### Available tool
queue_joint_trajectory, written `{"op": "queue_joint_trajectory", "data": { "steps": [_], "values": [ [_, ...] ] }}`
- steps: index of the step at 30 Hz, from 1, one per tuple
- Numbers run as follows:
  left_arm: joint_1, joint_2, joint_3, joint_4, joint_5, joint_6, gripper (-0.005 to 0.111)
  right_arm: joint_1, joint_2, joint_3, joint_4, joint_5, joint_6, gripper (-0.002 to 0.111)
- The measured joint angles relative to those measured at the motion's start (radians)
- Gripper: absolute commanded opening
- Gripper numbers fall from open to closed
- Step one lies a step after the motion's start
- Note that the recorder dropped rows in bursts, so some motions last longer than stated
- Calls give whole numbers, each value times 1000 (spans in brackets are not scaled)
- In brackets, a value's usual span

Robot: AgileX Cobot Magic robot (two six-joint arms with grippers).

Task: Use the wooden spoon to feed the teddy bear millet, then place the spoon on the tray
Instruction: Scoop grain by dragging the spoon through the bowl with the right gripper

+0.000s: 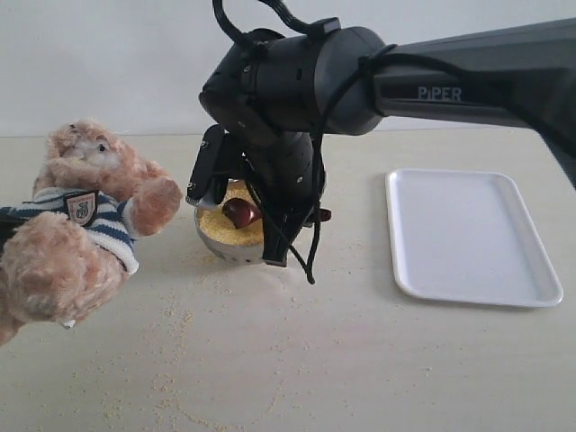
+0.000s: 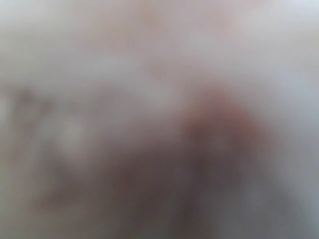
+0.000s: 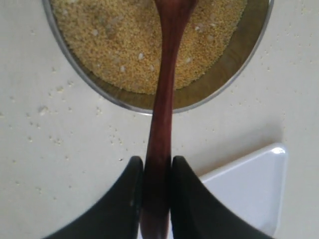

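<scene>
Right gripper (image 3: 157, 167) clamped on the spoon (image 3: 164, 94), tip dug into the millet (image 3: 109, 45) in the bowl (image 3: 244, 69). If I tilt or jerk on the lift, grains will likely spill onto the surface (image 1: 270, 360) short of the bear (image 1: 81, 225). Left gripper: all blur, can't tell.

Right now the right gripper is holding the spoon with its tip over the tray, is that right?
No. The right gripper holds the spoon, but its tip is over the millet, not the tray. The right wrist view shows it.
</scene>
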State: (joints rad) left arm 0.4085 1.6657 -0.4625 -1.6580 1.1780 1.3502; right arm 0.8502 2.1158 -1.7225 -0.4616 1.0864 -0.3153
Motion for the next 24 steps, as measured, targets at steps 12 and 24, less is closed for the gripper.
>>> {"op": "queue_joint_trajectory", "data": {
  "steps": [12, 24],
  "values": [
    [0, 0, 0, 0, 0, 0, 5, 0, 0, 0, 83, 0, 73, 0],
    [0, 0, 0, 0, 0, 0, 5, 0, 5, 0, 32, 23, 118, 0]
  ]
}}
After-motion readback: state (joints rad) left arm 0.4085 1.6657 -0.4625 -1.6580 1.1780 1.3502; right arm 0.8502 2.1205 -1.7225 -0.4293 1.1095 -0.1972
